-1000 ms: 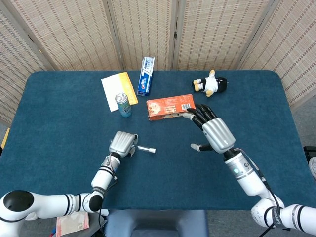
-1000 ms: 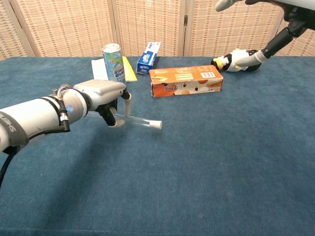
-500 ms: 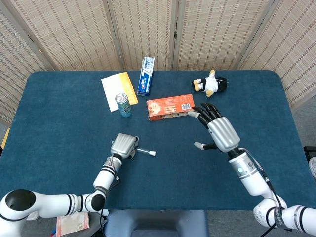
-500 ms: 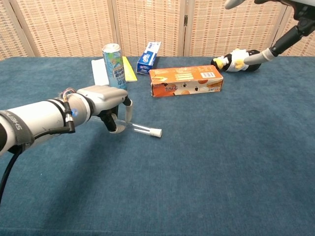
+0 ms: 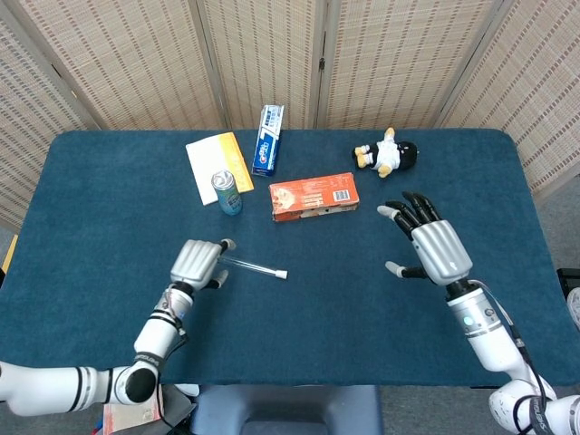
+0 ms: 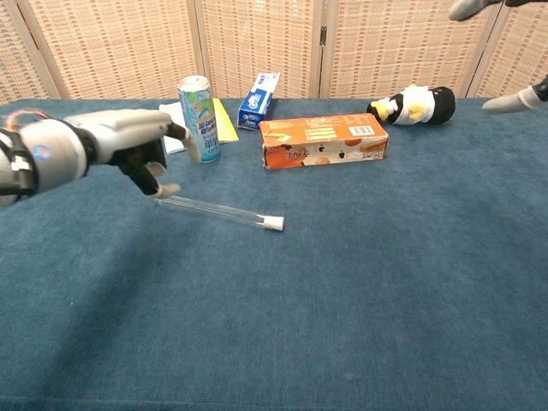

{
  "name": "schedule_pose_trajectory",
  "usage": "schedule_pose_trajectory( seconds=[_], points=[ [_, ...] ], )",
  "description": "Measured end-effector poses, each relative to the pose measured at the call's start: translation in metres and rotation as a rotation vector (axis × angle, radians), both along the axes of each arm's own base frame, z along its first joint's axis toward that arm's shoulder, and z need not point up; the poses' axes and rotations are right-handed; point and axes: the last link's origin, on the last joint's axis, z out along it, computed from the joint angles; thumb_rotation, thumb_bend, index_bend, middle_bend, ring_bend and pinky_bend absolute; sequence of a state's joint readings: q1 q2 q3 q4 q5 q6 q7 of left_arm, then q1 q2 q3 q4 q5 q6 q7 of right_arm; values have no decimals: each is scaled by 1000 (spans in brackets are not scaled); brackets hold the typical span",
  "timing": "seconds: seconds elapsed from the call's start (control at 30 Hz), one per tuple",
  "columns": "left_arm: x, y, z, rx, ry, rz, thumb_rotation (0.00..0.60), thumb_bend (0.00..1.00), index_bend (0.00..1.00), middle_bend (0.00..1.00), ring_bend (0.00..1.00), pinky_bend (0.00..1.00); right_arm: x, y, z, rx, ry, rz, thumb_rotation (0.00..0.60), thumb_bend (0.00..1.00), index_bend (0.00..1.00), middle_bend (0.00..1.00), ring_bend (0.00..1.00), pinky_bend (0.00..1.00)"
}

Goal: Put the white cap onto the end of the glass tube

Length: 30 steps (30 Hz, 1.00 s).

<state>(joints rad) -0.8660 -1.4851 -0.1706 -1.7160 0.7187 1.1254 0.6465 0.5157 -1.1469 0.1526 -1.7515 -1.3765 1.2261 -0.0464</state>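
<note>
Since the earlier frames left hand (image 5: 197, 262) has let go of the glass tube (image 5: 251, 265) and pulled back left; right hand (image 5: 433, 246) has drifted right, away from the orange box (image 5: 313, 197). Left hand now hovers just left of the tube's bare end, fingers loosely spread, holding nothing. Right hand is raised palm-down over the right side, fingers splayed wide, empty; chest view catches only its fingertips at the top right corner. Surface is a dark blue cloth-covered table (image 5: 109, 208), woven folding screens (image 5: 263, 54) behind. On it, left to right: yellow-white booklet (image 5: 216, 164), drink can (image 5: 227, 192), toothpaste box (image 5: 267, 139), orange box, plush penguin (image 5: 387, 154). Tube lies flat on the cloth near table centre, clear, thin, slanting right and slightly toward the robot, white cap (image 6: 273, 223) seated on its right end.
</note>
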Motion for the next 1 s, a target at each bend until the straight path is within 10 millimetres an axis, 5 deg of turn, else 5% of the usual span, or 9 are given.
schedule_pose_trajectory(
  seconds=[0.23, 0.57, 0.77, 1.0],
  points=[
    [-52, -17, 62, 219, -9, -7, 600, 364, 382, 669, 631, 856, -46, 26, 8, -14, 74, -122, 600, 367, 255, 309, 159, 277],
    [-141, -87, 128, 397, 42, 26, 600, 364, 301, 397, 363, 504, -82, 58, 13, -37, 132, -167, 600, 367, 255, 281, 158, 278],
    [-156, -123, 141, 432, 33, 30, 600, 364, 289, 390, 356, 456, -94, 86, 13, -77, 128, -201, 600, 367, 255, 280, 158, 278],
    [-154, -143, 137, 445, 58, 35, 600, 364, 292, 390, 356, 447, -97, 109, 13, -108, 127, -222, 600, 367, 255, 280, 158, 278]
  ],
)
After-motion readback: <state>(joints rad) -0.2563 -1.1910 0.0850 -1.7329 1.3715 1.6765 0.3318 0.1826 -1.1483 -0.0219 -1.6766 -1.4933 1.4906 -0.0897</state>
